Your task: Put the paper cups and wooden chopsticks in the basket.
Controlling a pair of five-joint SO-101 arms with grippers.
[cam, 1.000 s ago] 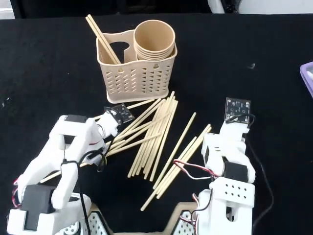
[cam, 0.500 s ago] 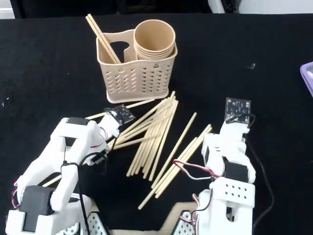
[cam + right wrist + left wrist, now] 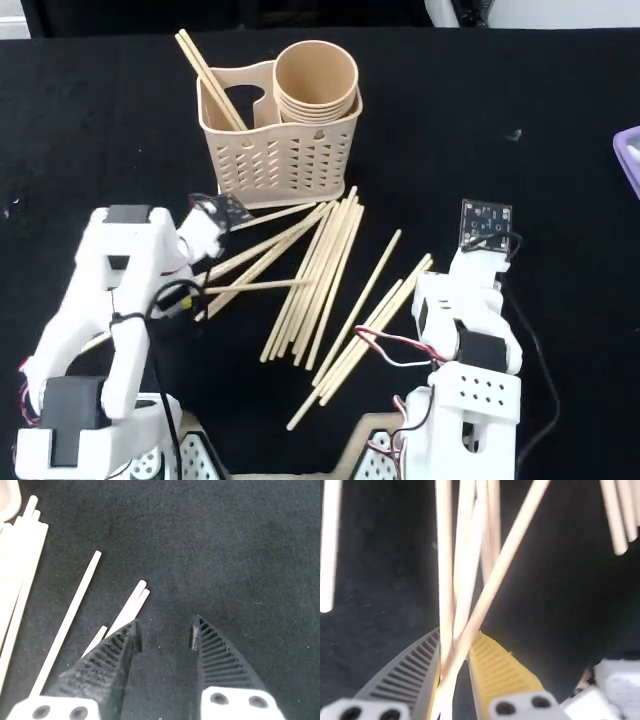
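A black cloth covers the table (image 3: 90,130), and everything lies on it under the high view.

At the lower left of the frame stands the left arm (image 3: 112,290). In the left wrist view the left gripper (image 3: 454,641) is clenched on a bundle of chopsticks (image 3: 470,575): several sticks run between the grey finger and the yellow one and fan out over the dark cloth. From above, these sticks reach from the arm toward the middle of the frame.

Up and a little right of that arm, in the upper middle, sits the basket (image 3: 285,165), beige with slotted walls and two compartments. A pair of chopsticks (image 3: 205,72) leans in its left compartment, the ends sticking out toward the upper left. The paper cups (image 3: 316,75) are nested as one stack in the right compartment.

Below the basket, in the centre of the frame, the loose chopsticks (image 3: 325,275) lie in a slanting spread on the cloth.

At the lower right is the right arm (image 3: 468,315). The right gripper (image 3: 165,631) has its jaws parted and grasps nothing; it hangs over bare cloth, near the ends of a few sticks.

A purple object (image 3: 630,155) cuts in at the right edge.
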